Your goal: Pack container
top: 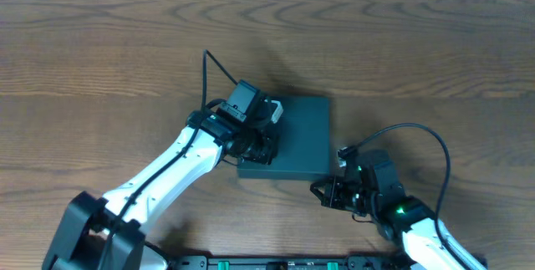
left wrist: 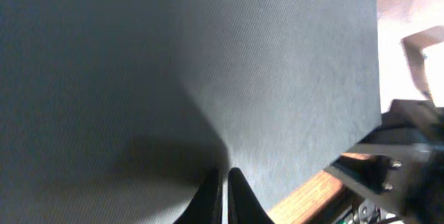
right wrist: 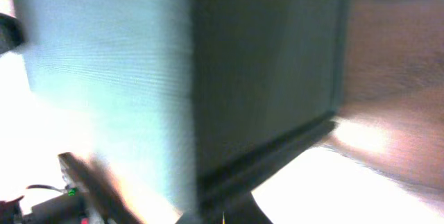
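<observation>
The container (top: 297,136) is a dark teal-black box lying closed and flat on the wooden table, near the middle. My left gripper (top: 266,143) is shut and rests on the lid near its left edge; in the left wrist view the lid (left wrist: 208,64) fills the frame and my shut fingertips (left wrist: 225,179) touch it. My right gripper (top: 328,188) is shut and sits at the box's front right corner. In the right wrist view the box's side wall (right wrist: 263,64) looms close and blurred, with my fingertips (right wrist: 223,213) at the bottom edge.
The wooden table (top: 100,53) surrounds the box. A dark rail (top: 276,263) runs along the front edge between the arm bases. The right arm's black cable (top: 418,132) loops above the table to the right of the box.
</observation>
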Robot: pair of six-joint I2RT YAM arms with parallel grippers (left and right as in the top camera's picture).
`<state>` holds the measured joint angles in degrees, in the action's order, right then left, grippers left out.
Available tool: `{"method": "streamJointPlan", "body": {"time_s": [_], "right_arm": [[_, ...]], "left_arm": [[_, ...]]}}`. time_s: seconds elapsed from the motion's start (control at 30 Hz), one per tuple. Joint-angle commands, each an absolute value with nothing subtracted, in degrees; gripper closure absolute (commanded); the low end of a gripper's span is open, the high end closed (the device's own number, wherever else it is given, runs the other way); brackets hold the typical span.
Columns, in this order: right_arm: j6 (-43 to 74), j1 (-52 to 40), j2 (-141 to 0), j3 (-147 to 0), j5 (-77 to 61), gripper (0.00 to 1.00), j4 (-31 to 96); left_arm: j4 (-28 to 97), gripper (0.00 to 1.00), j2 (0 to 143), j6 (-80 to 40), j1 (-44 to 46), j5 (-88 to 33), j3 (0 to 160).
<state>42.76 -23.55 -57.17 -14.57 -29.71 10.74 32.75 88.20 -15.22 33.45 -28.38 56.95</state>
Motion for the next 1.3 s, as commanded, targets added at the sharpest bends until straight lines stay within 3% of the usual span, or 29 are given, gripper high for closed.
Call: {"method": "streamJointPlan", "body": {"time_s": [0.0, 0.3, 0.57, 0.73, 0.77, 0.8, 0.83, 1.27], "right_arm": [[39.62, -24.45, -51.99, -20.58, -31.0, 0.98, 15.97], [29.69, -24.45, -34.44, -38.63, -21.74, 0.99, 50.09], [29.71, -24.45, -15.73, -38.79, -20.34, 0.98, 64.01], [31.42, -24.45, -10.33, -38.79, -20.43, 0.96, 66.32], [32.75, -24.45, -10.28, -38.79, -20.36, 0.76, 66.67], [34.33, -24.45, -10.35, -38.72, -20.36, 0.42, 66.89], [35.83, -24.45, -10.39, -38.68, -20.36, 0.02, 67.09], [40.38, -24.4, -10.39, -38.57, -20.34, 0.01, 67.11]], "left_arm": [[34.61, 0.94, 80.84, -15.53, 32.23, -25.82, 56.97], [47.88, 0.94, 55.59, -16.38, 31.94, -19.86, 56.86], [54.39, 0.94, 37.21, -19.35, 31.94, -16.29, 53.36], [55.07, 0.94, 31.7, -21.78, 31.94, -15.99, 51.27], [55.48, 0.71, 31.64, -22.11, 31.94, -16.03, 51.24], [55.9, 0.05, 31.68, -22.72, 31.94, -16.03, 51.24], [56.4, 0.05, 31.77, -23.24, 31.94, -16.1, 51.24], [67.51, 0.05, 31.79, -23.16, 31.94, -16.27, 51.24]]}}
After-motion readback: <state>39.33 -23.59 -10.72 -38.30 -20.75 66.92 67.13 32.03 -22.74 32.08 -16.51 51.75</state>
